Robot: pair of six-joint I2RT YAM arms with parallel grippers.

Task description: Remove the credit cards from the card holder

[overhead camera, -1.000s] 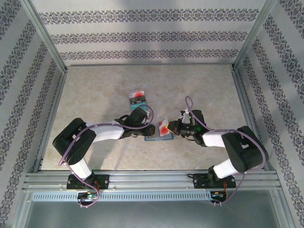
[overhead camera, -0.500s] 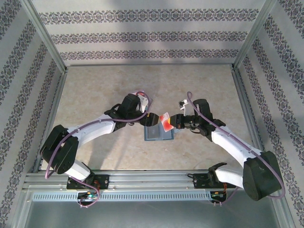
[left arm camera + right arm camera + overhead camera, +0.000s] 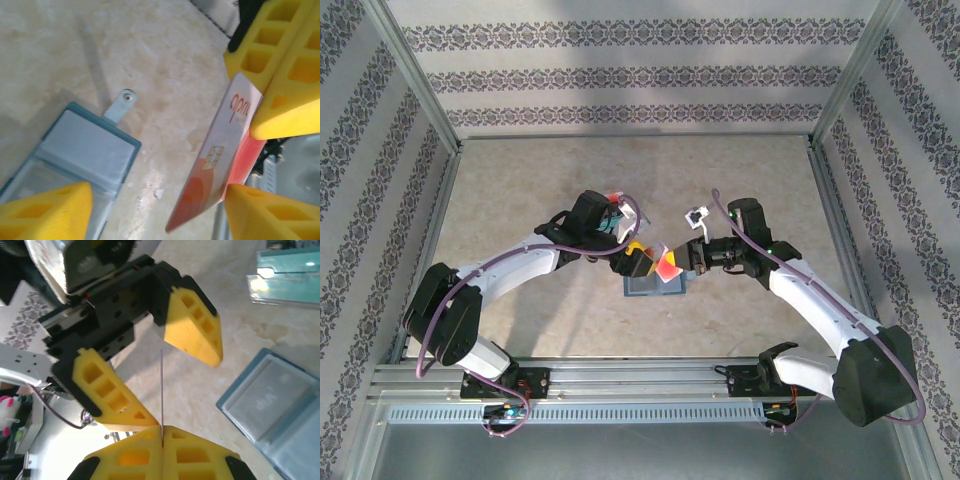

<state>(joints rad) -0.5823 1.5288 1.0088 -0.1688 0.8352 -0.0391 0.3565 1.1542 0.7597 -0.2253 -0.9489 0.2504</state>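
Observation:
My right gripper [image 3: 162,432] is shut on one edge of a red-and-white credit card [image 3: 161,385], which stands edge-on above the table. That card [image 3: 220,160] shows its chip and red print in the left wrist view, with the right gripper's yellow fingers [image 3: 280,75] on its far end. My left gripper [image 3: 157,212] is open, one finger on either side of the card. From above, both grippers [image 3: 638,258] [image 3: 680,262] meet at the card [image 3: 666,266], just above the slate-blue card holder [image 3: 653,284]. The card holder [image 3: 75,150] [image 3: 280,405] lies open and flat on the table.
A teal-green card [image 3: 290,275] lies flat on the table beyond the holder. Patterned walls and metal posts [image 3: 840,90] close in the tabletop on three sides. Bare beige table [image 3: 740,180] stretches behind the arms.
The left gripper has risen from over the card holder and opened around the red-and-white card. The right arm has lifted that card and carried it slightly away from the holder.

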